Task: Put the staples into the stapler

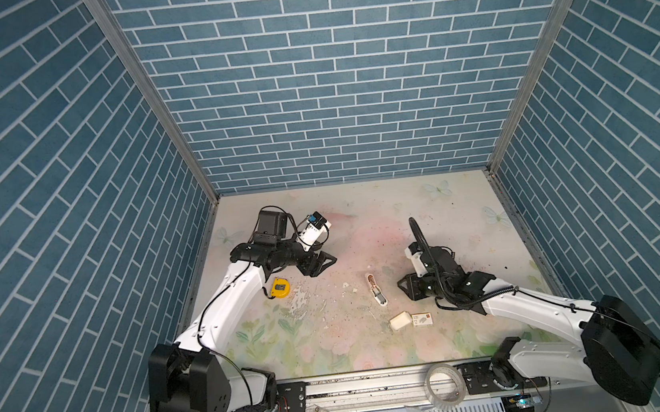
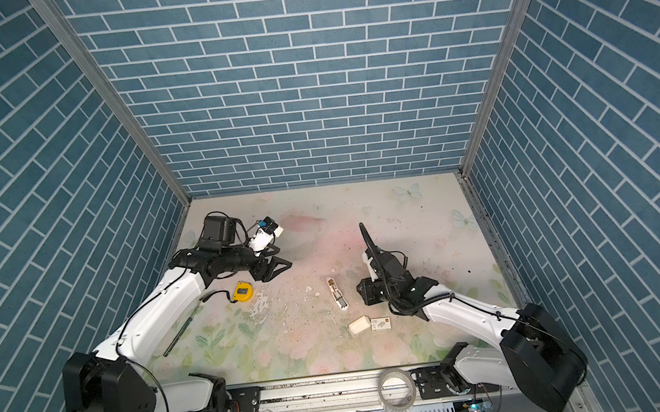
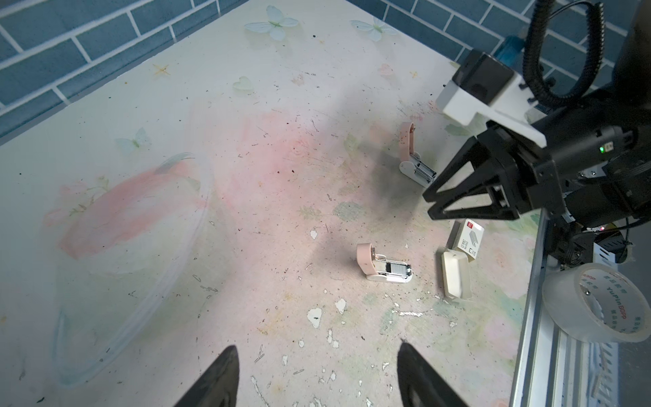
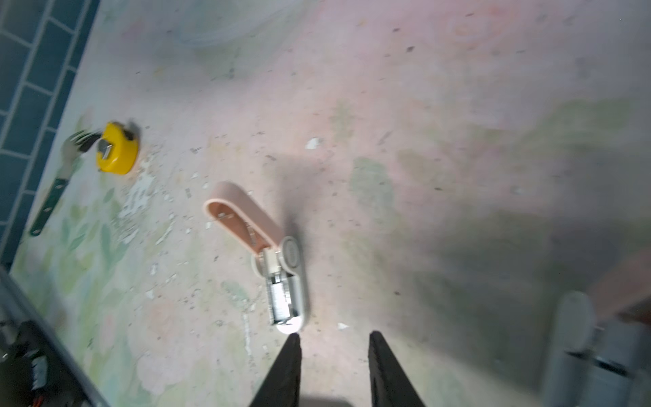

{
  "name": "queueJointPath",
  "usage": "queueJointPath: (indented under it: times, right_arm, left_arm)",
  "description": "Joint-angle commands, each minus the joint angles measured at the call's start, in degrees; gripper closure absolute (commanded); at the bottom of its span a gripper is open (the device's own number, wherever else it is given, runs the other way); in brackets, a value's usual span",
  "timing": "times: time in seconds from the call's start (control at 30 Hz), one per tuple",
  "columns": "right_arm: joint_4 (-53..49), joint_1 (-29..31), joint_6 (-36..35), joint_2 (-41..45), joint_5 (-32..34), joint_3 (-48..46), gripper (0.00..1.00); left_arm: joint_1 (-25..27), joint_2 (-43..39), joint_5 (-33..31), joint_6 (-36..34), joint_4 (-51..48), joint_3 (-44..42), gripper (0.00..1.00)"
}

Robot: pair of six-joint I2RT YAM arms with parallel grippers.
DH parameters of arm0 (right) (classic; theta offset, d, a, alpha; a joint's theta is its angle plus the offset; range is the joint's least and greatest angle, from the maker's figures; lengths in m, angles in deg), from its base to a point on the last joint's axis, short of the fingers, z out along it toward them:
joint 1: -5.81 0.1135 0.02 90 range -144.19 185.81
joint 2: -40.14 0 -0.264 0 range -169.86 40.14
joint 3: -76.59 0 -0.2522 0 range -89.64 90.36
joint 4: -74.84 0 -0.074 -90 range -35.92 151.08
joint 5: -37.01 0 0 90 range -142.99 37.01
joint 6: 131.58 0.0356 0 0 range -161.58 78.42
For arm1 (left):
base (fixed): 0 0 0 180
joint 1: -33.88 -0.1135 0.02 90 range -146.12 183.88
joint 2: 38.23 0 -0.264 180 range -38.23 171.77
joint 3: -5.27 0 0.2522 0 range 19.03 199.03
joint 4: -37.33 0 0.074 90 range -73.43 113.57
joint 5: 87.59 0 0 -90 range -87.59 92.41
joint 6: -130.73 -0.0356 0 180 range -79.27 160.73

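The stapler [image 1: 376,290] [image 2: 337,294] lies flipped open near the table's middle, its pink lid folded back and its white base with a silvery channel facing up [image 3: 385,268] [image 4: 281,278]. Whether staples sit in that channel I cannot tell. The staples' white carton [image 1: 423,319] [image 2: 380,324] [image 3: 466,239] lies nearer the front rail, with its white inner tray [image 1: 399,321] [image 2: 358,325] [image 3: 456,278] beside it; no loose strip shows. My right gripper [image 1: 406,289] [image 2: 360,293] [image 3: 428,206] [image 4: 334,334] hovers just right of the stapler, jaws apart and empty. My left gripper [image 1: 326,266] [image 2: 281,271] [image 3: 317,347] stands wide open and empty, far left.
A yellow tape measure [image 1: 279,287] [image 2: 242,290] [image 4: 118,148] lies under the left arm. A green-handled tool [image 2: 178,331] [image 4: 49,208] lies by the left wall. A clear tape roll [image 1: 443,387] [image 3: 599,303] rests on the front rail. Blue brick walls enclose three sides.
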Motion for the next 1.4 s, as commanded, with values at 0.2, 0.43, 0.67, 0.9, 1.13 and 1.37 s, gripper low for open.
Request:
queueJointPath:
  times: [0.2, 0.43, 0.67, 0.9, 1.13, 1.37]
  right_arm:
    - [12.6, 4.4, 7.9, -9.4, -9.4, 0.8, 0.76]
    - [12.6, 6.0, 8.9, -14.4, -13.1, 2.6, 0.74]
    - [8.3, 6.2, 8.9, -17.5, -10.8, 3.9, 0.74]
    - [4.3, 6.2, 7.9, -19.3, -8.4, 5.2, 0.73]
    - [-1.1, 6.1, 5.9, -19.9, -3.9, 7.5, 0.74]
    - [-1.7, 4.2, 4.2, -22.3, -3.5, 9.4, 0.73]
  left_arm:
    - [-0.2, 0.7, 0.0, -2.3, -3.2, 3.0, 0.28]
    - [-0.2, 0.6, -0.2, -3.0, -3.8, 3.7, 0.28]
    - [-0.2, 0.9, 0.3, -2.9, -4.0, 4.6, 0.28]
    - [-0.3, 0.9, 0.6, -3.0, -4.0, 4.7, 0.28]
    - [-0.2, 1.1, 1.4, -2.6, -3.5, 4.3, 0.28]
    - [0.2, 1.5, 2.6, -4.0, -4.2, 2.8, 0.28]
